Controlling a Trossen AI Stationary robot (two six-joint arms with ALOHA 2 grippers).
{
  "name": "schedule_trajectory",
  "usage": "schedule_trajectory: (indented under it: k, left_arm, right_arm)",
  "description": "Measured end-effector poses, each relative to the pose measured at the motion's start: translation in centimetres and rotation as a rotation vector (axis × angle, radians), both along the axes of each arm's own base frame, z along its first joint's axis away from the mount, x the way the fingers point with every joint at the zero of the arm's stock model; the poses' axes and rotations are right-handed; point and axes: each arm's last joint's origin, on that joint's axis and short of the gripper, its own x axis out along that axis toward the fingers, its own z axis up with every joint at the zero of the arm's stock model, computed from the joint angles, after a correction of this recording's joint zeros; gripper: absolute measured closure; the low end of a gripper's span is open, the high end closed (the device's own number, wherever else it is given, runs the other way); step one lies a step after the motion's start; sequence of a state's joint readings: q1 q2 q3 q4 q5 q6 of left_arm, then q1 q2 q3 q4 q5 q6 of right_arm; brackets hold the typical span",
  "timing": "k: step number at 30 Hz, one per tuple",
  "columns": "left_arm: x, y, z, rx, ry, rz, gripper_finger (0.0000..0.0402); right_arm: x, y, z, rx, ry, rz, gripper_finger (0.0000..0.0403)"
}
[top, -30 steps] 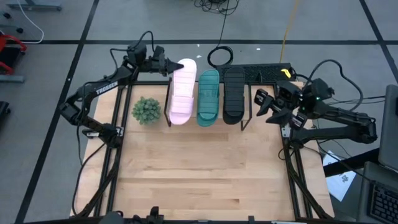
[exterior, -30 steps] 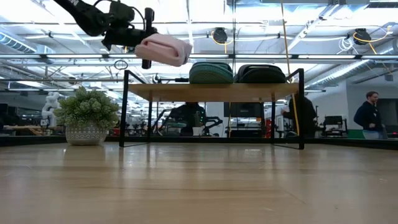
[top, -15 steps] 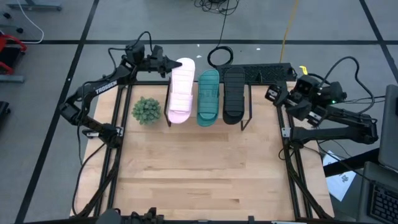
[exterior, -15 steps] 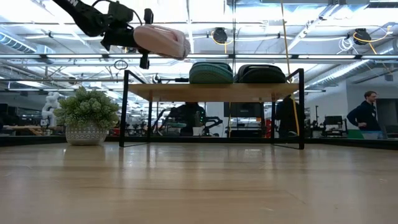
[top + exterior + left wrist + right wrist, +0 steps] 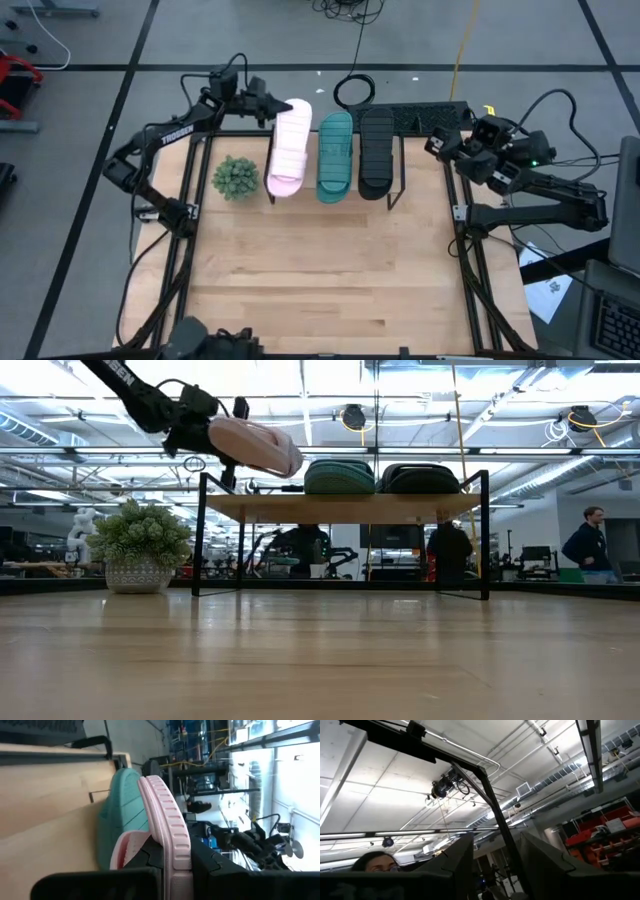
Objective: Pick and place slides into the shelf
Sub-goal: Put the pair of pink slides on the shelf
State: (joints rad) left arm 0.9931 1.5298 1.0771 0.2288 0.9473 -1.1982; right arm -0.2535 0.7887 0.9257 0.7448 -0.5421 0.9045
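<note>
As shelf holds two, pink slide gripped

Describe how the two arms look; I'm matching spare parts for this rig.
Both arms are black with jointed tubular links. The left arm bears white TROSSEN lettering along its link. Loose black cables loop beside each arm. The left gripper and right gripper have two dark fingers each. A small green light glows near the right wrist.

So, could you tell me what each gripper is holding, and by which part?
The left gripper holds the pink slide by one end. The right gripper holds nothing.
</note>
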Motion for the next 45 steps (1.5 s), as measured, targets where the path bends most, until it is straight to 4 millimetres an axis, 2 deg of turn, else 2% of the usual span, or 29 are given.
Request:
schedule_trajectory:
  k: [7, 37, 45]
  left_arm:
    - [1.0, 0.9, -1.5, -0.007, -0.001, -0.009, 0.0368]
    - [0.7, 0.8, -2.8, 0.024, 0.09, 0.002, 0.0368]
    - [0.8, 0.9, -2.6, 0.035, 0.072, 0.005, 0.0368]
  right_arm:
    - [0.0, -0.1, 0.0, 0.021, -0.005, -0.021, 0.025]
    - [0.0, -0.2, 0.1, 0.043, -0.017, -0.059, 0.025]
    - [0.0, -0.2, 0.1, 0.044, -0.017, -0.06, 0.025]
